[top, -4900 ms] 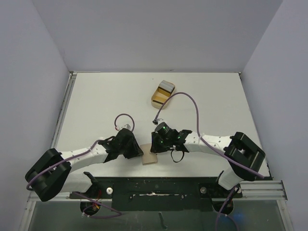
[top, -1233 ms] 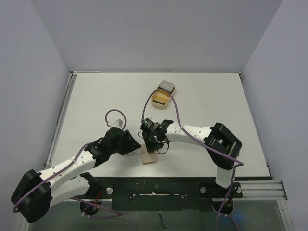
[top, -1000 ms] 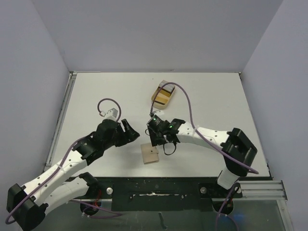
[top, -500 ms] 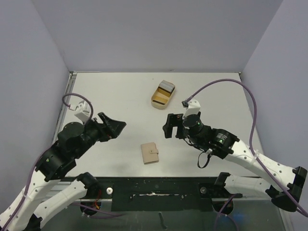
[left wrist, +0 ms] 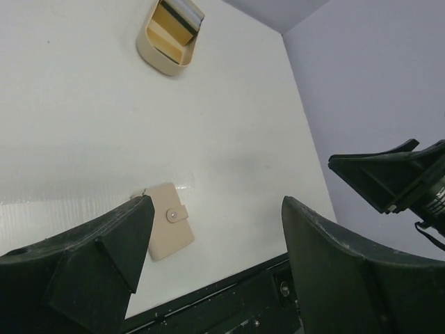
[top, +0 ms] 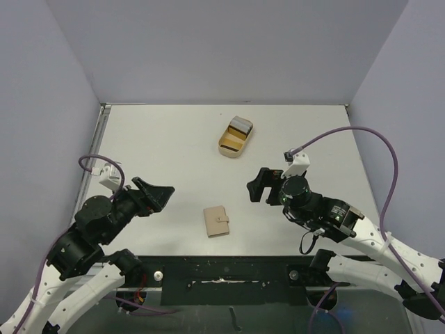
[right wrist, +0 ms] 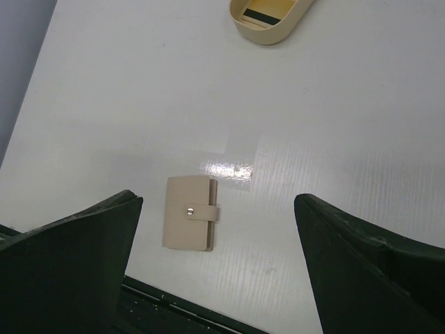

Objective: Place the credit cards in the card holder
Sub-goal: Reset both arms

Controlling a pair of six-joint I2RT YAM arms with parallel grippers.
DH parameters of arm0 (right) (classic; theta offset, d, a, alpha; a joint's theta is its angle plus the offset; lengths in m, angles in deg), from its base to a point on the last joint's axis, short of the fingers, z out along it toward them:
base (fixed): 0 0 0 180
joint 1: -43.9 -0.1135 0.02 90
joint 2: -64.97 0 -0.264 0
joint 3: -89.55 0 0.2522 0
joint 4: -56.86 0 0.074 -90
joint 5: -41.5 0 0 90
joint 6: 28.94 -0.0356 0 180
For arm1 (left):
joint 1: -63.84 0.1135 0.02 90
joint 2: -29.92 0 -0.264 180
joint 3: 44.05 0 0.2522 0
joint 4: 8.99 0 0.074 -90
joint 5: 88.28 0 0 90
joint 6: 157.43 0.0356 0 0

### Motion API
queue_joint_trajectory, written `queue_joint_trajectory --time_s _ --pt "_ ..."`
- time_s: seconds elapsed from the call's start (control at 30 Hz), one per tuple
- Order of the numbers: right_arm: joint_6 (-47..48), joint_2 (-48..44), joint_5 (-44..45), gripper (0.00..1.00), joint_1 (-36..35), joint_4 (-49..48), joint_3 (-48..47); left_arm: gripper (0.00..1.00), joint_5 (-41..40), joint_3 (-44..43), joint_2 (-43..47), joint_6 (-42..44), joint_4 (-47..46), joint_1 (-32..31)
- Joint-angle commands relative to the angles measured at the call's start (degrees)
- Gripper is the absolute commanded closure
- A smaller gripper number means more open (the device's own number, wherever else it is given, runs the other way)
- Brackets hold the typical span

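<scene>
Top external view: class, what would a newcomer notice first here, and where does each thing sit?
The tan card holder lies shut, snap fastened, near the front edge of the table, between the left gripper and the right gripper, both open and empty. Farther back, a tan tray holds credit cards, gold and grey ones showing.

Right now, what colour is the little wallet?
The card holder is plain tan; the right wrist view shows it best.

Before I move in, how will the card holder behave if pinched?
The card holder lies flat and thin, so it may slide rather than lift. It looks leather-like, probably flexing slightly. Its strap looks snapped, so it should stay closed.
</scene>
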Motion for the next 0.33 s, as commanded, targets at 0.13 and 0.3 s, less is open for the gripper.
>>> queue_joint_trajectory --time_s 0.13,0.3 --pt "-2.87 0.45 1.35 0.02 -0.22 -2.98 1.29 0.27 0.44 2.94 0.19 -0.79 -4.41 0.28" --pt "-2.75 1.50 0.90 0.02 -0.26 -3.98 1.68 0.27 -0.41 2.18 -0.94 -0.81 -3.90 0.28"
